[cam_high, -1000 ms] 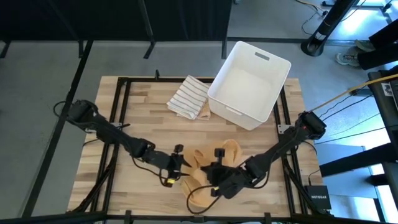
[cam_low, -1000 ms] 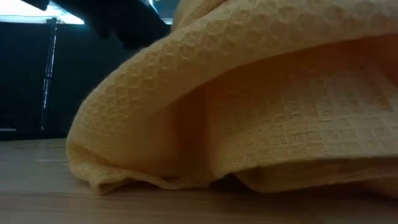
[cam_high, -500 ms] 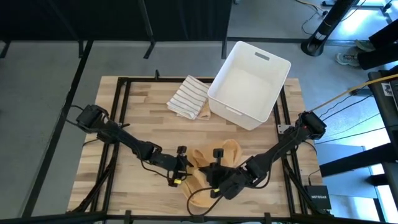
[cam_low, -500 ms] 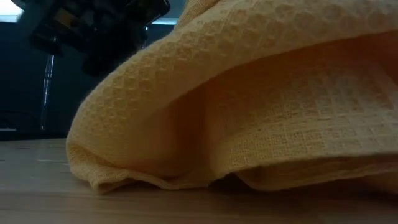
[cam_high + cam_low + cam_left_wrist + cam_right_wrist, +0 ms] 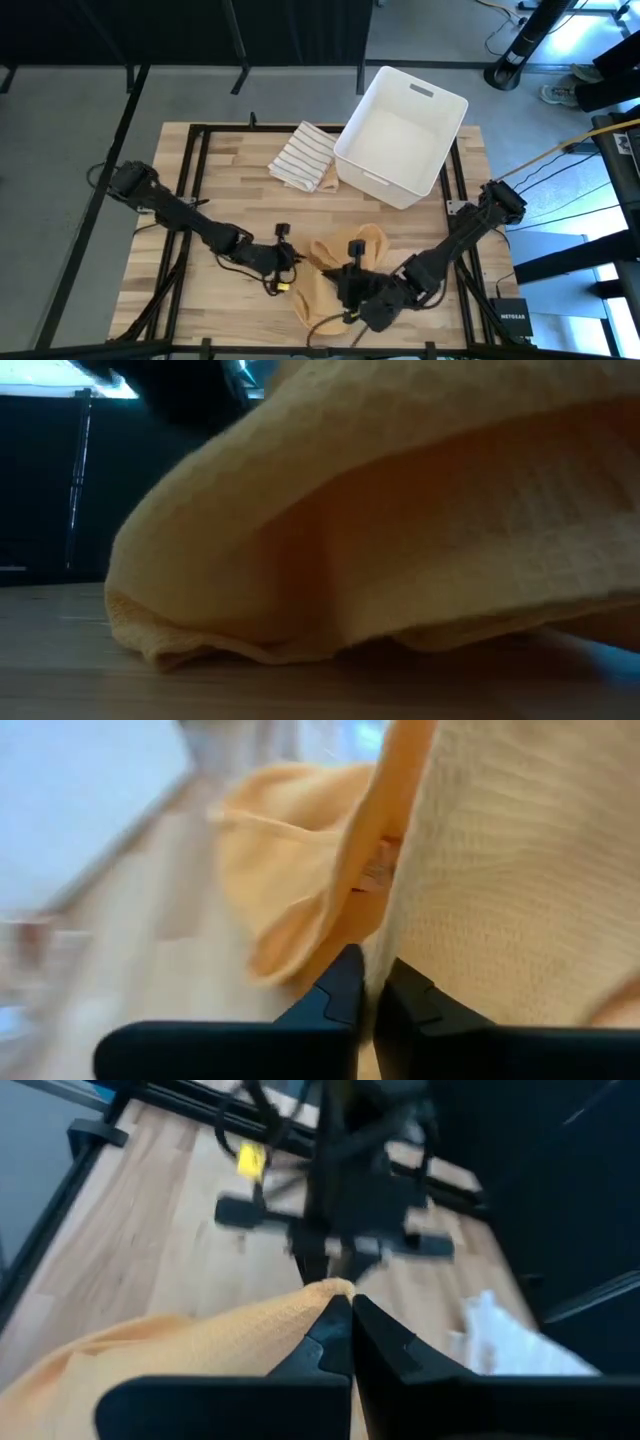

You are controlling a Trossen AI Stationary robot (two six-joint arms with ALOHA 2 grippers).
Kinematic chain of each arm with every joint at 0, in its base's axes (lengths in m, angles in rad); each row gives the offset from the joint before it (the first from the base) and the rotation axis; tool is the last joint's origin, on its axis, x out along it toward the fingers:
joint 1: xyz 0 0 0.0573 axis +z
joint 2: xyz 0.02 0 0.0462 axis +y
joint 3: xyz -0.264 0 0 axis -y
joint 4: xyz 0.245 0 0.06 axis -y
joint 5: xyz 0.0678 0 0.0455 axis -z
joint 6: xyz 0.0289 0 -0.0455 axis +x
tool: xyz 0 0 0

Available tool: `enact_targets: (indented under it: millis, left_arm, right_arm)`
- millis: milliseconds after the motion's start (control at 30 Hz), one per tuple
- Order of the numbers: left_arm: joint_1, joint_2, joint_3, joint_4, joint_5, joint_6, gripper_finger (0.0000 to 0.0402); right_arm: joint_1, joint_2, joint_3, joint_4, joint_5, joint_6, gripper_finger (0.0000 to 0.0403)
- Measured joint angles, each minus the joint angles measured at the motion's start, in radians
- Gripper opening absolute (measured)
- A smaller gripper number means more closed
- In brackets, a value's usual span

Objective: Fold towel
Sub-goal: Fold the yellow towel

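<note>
Both grippers are clamped tight on the same piece of cloth. The left gripper [image 5: 368, 982] has its two dark fingers pressed together with a fold of the yellow towel [image 5: 335, 275] pinched between them; in the left wrist view the waffle fabric hangs right against the tips. In the overhead shot that gripper [image 5: 290, 272] sits at the towel's left edge, arm stretched out low over the wood.

The right gripper [image 5: 345, 1308] is closed too, nipping a corner of the towel, and its wrist camera looks across at the other arm just beyond. From above, the right gripper [image 5: 345, 290] is on the near part of the cloth, very close to the left one, so the two nearly meet over the towel.

The towel itself is a bunched, rumpled heap near the front middle of the table [image 5: 200, 190], lifted in places rather than lying flat. The low camera is almost swallowed by it: a big yellow drape [image 5: 400, 520] with its hem touching the wood.

Further back, a striped towel [image 5: 303, 156] lies folded, touching the corner of a white bin [image 5: 403, 135] that sits on the table's far right side, well apart from the grippers.
</note>
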Motion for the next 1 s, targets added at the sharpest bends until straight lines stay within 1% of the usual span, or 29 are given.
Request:
enact_targets:
  millis: [67, 133, 267, 367, 500, 567, 667, 800, 867, 1000]
  left_arm:
    - [-0.032, -0.068, 0.042, -0.128, -0.084, -0.003, 0.0003]
    - [-0.068, -0.138, 0.077, -0.215, -0.172, -0.006, 0.0005]
    - [-0.123, -0.272, 0.148, -0.344, -0.322, 0.052, 0.0003]
    - [-0.147, -0.369, 0.201, -0.385, -0.38, 0.089, 0.0004]
    - [-0.157, -0.479, 0.272, -0.391, -0.398, 0.203, 0.0003]
    - [-0.138, -0.521, 0.338, -0.378, -0.395, 0.327, 0.0002]
    - [-0.099, -0.564, 0.459, -0.363, -0.393, 0.394, 0.0005]
    - [-0.083, -0.595, 0.577, -0.388, -0.397, 0.417, 0.0006]
    - [-0.084, -0.607, 0.601, -0.429, -0.396, 0.405, 0.0003]
    - [-0.093, -0.612, 0.608, -0.603, -0.4, 0.28, 0.0003]
  right_arm:
    - [0.016, 0.0, 0.067, -0.099, 0.053, 0.003, 0.0005]
    - [0.027, 0.0, 0.134, -0.186, 0.088, 0.009, 0.0005]
    - [0.022, 0.0, 0.278, -0.363, 0.099, 0.03, 0.0005]
    - [0.003, 0.0, 0.38, -0.464, 0.101, 0.055, 0.0005]
    - [-0.04, 0.0, 0.507, -0.583, 0.103, 0.054, 0.0005]
    - [-0.072, 0.0, 0.57, -0.622, 0.105, 0.029, 0.0005]
    - [-0.125, 0.001, 0.663, -0.64, 0.118, -0.035, 0.0005]
    - [-0.176, 0.0, 0.78, -0.641, 0.129, -0.11, 0.0005]
    - [-0.193, -0.026, 0.76, -0.59, 0.126, -0.152, 0.0005]
    - [-0.209, -0.04, 0.752, -0.62, 0.1, -0.129, 0.0005]
